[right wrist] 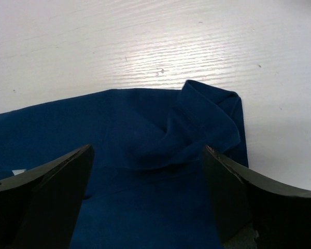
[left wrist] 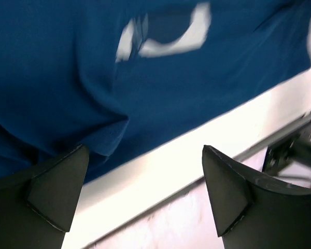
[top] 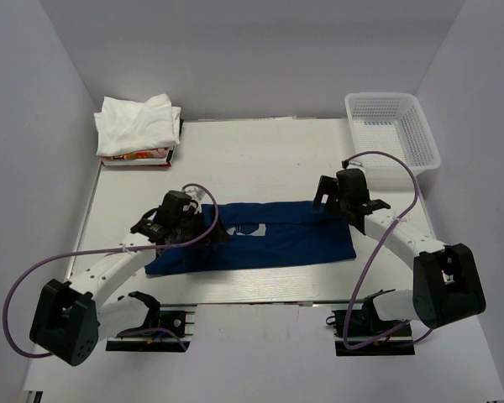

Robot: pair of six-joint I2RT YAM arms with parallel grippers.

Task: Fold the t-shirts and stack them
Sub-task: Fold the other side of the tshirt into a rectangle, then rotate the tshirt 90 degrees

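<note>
A navy blue t-shirt (top: pixel 269 239) lies folded into a long band across the middle of the table, its pale print (top: pixel 250 229) facing up. My left gripper (top: pixel 203 228) hovers open over the band's left part. In the left wrist view the open gripper (left wrist: pixel 145 174) spans the shirt's (left wrist: pixel 67 78) near hem and bare table. My right gripper (top: pixel 329 195) stands open at the band's far right corner. The right wrist view shows this gripper (right wrist: pixel 147 179) wide over rumpled navy cloth (right wrist: pixel 145 129), holding nothing. White t-shirts (top: pixel 139 124) lie piled at the back left.
A white mesh basket (top: pixel 392 130) stands at the back right corner. The white pile rests on something colourful (top: pixel 139 157). Grey walls enclose the table on three sides. The table's near edge (left wrist: pixel 160 171) runs just below the shirt's hem.
</note>
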